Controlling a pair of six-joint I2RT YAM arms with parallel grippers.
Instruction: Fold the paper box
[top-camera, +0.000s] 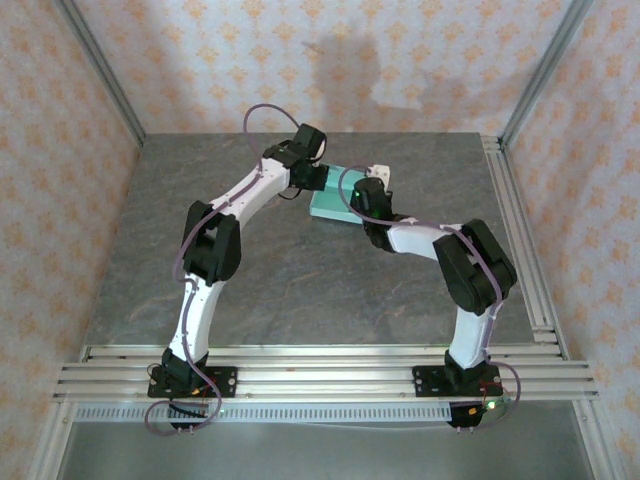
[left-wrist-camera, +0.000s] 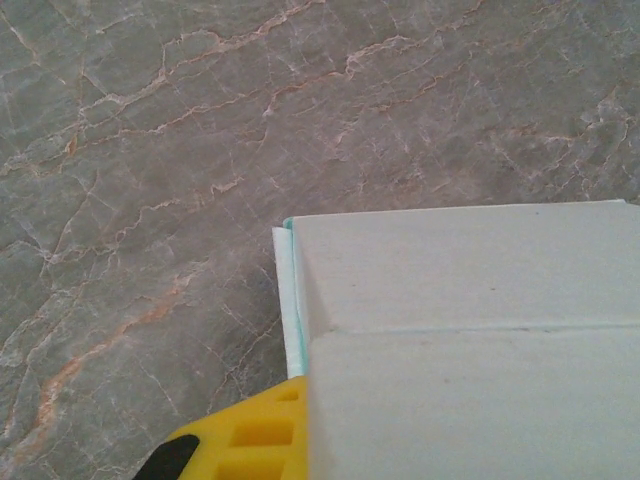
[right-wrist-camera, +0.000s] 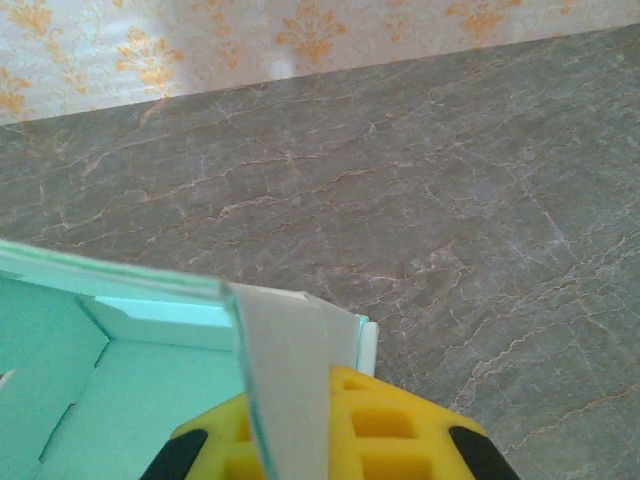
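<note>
The paper box (top-camera: 330, 203) is a pale mint-green card shape lying on the table behind the middle. My left gripper (top-camera: 306, 172) reaches down onto its left end. My right gripper (top-camera: 368, 197) is at its right side. In the left wrist view the box's pale outer panel (left-wrist-camera: 470, 330) covers one finger, and the other yellow finger (left-wrist-camera: 245, 435) lies against its edge. In the right wrist view a box wall (right-wrist-camera: 285, 380) stands edge-on between the yellow fingers (right-wrist-camera: 400, 430), above the mint inside (right-wrist-camera: 130, 390). Both grippers (left-wrist-camera: 305, 400) (right-wrist-camera: 300, 410) are shut on the card.
The grey marbled table (top-camera: 300, 290) stretches wide in front of and beside the box. Aluminium rails (top-camera: 320, 365) run along the near edge and the right side (top-camera: 520, 230). Patterned walls (top-camera: 330, 60) close in the back and sides.
</note>
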